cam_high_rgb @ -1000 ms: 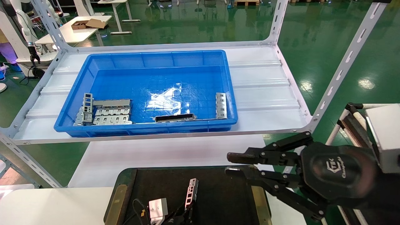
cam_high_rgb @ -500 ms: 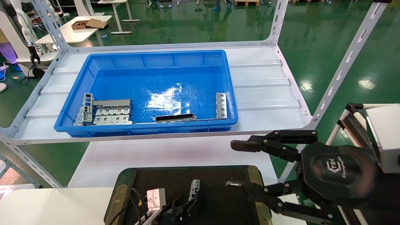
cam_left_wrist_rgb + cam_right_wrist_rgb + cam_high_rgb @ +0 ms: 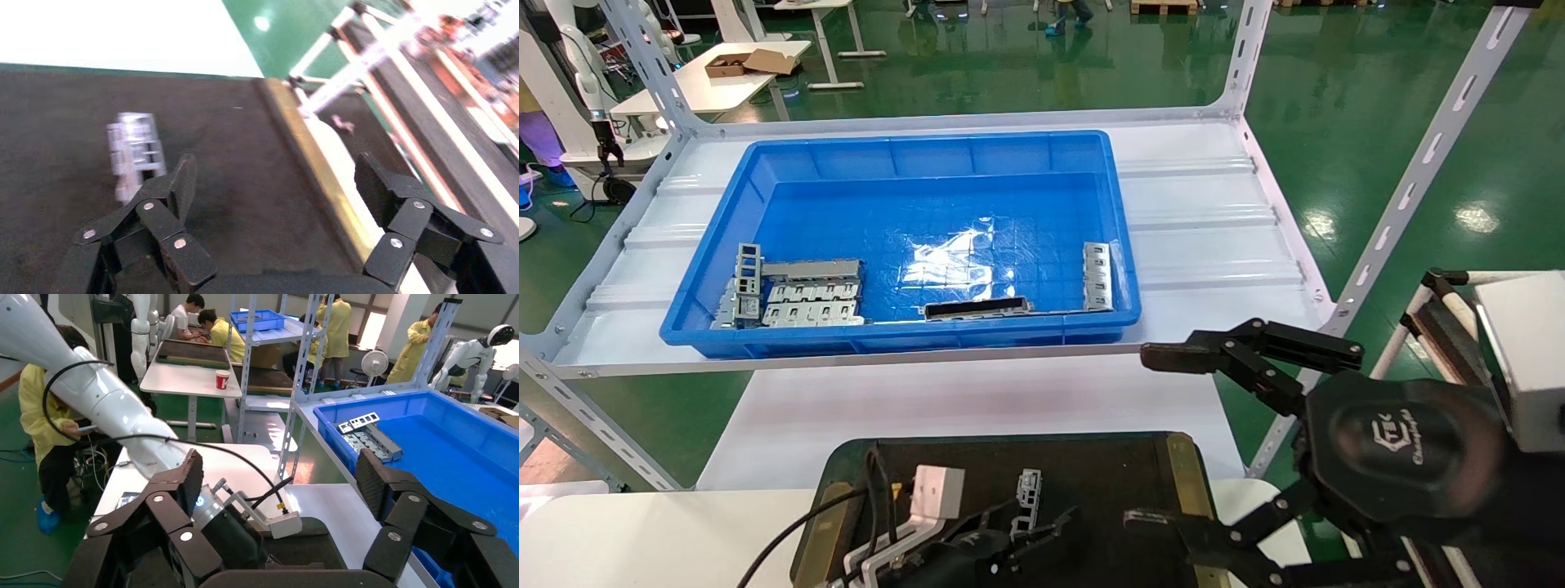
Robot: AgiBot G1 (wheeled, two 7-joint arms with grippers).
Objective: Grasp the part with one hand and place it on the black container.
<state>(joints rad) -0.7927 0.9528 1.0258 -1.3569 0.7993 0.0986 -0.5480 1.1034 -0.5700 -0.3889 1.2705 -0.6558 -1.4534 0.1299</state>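
The part (image 3: 1030, 488), a slim silver bar with square cut-outs, lies on the floor of the black container (image 3: 1115, 478). My left gripper (image 3: 1035, 523) is open and empty just on the near side of it. In the left wrist view the part (image 3: 136, 153) lies on the dark floor (image 3: 245, 159) just beyond one finger (image 3: 182, 179), outside the gap of the open gripper (image 3: 278, 184). My right gripper (image 3: 1156, 438) hangs wide open and empty above the container's right rim; it also shows open in its own wrist view (image 3: 278, 478).
A blue bin (image 3: 895, 155) on the white shelf behind holds flat grey slotted plates (image 3: 809, 294), a dark hollow frame (image 3: 978, 308) and another silver bar (image 3: 1097, 276). Slotted shelf posts (image 3: 1410, 188) stand at the right. A white table (image 3: 641, 531) lies left of the container.
My left gripper let the part go, opened and rose; the part now lies on the container floor. My right gripper went from nearly shut to wide open.
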